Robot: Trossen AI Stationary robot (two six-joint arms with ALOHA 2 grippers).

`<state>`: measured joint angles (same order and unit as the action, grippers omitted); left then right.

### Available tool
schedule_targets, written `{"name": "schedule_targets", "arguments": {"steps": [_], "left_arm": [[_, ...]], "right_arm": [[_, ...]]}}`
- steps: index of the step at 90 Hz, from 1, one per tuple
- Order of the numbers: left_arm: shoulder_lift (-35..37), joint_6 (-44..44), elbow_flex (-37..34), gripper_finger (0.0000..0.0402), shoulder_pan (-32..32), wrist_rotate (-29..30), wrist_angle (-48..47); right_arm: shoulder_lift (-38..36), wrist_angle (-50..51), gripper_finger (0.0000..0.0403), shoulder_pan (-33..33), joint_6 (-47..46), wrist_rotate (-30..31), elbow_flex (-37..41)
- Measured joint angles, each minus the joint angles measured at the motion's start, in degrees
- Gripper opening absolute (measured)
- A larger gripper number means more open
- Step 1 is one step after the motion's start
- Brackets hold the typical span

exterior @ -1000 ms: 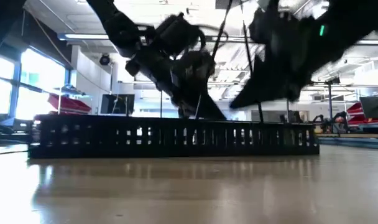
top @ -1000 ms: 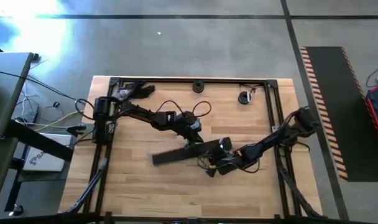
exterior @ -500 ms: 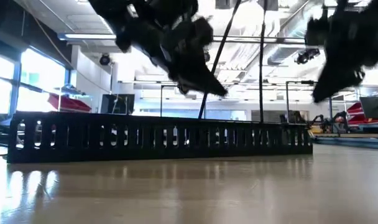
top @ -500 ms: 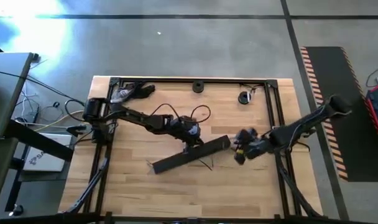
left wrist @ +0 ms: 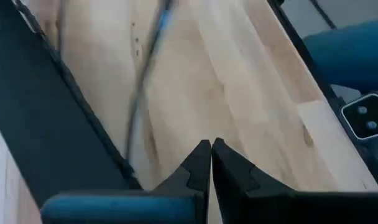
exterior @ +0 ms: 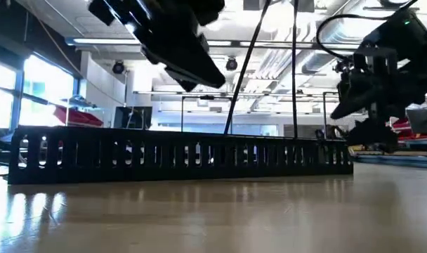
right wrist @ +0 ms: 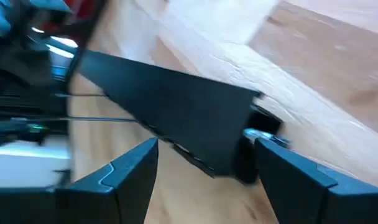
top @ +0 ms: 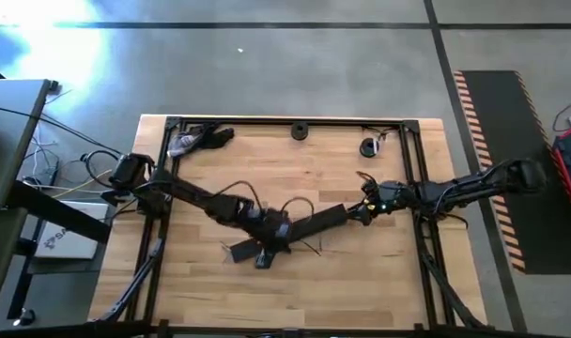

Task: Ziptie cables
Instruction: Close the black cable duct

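A long black slotted strip [top: 300, 228] lies slantwise on the wooden table; the low view shows it flat on its long side [exterior: 178, 154]. Thin cables [top: 310, 247] stick up from it into the air, and one strand [left wrist: 138, 106] runs next to the strip [left wrist: 46, 124]. My left gripper [top: 264, 253] is shut and hovers above the strip's left part [exterior: 215, 79], its tips [left wrist: 211, 149] over bare wood. My right gripper [top: 354, 214] is open at the strip's right end [right wrist: 239, 134], one finger on either side [right wrist: 206, 146].
A black frame rail [top: 412, 169] runs round the tabletop. Two small round black parts [top: 298, 131] [top: 368, 146] and a dark tool [top: 196, 139] lie along the far edge. Bare wood [top: 361, 282] stretches toward the near edge.
My right gripper has drawn off the strip's right end toward the table's right edge, then settled at the strip's right end. My left gripper has moved toward the near edge, over the strip's left part. The strip has turned slightly, its right end swinging farther away.
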<state>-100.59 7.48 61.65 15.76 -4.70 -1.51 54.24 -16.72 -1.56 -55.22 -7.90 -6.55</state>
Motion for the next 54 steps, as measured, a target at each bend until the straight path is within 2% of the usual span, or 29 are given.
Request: {"name": "schedule_targets", "arguments": {"steps": [9,29,47,54], "left_arm": [[-1.5,2.2,0.0,0.0000,1.6,4.7,5.2],[-9.0,5.6,0.1,0.0000,2.4,6.3,15.6],[-14.0,6.4,2.6,0.0000,2.2,12.4,15.3],[-15.0,5.8,3.3,0.0000,2.0,14.1,11.3]], "right_arm": [[1.1,-0.8,0.0249,-1.7,0.0,-3.6,-0.5],[5.5,-2.6,0.0223,-2.7,-1.5,-6.0,-0.5],[8.9,-10.1,0.0191,-2.3,-3.6,-7.4,-0.5],[10.5,-12.3,0.0172,-1.9,-4.3,-7.6,-0.5]]}}
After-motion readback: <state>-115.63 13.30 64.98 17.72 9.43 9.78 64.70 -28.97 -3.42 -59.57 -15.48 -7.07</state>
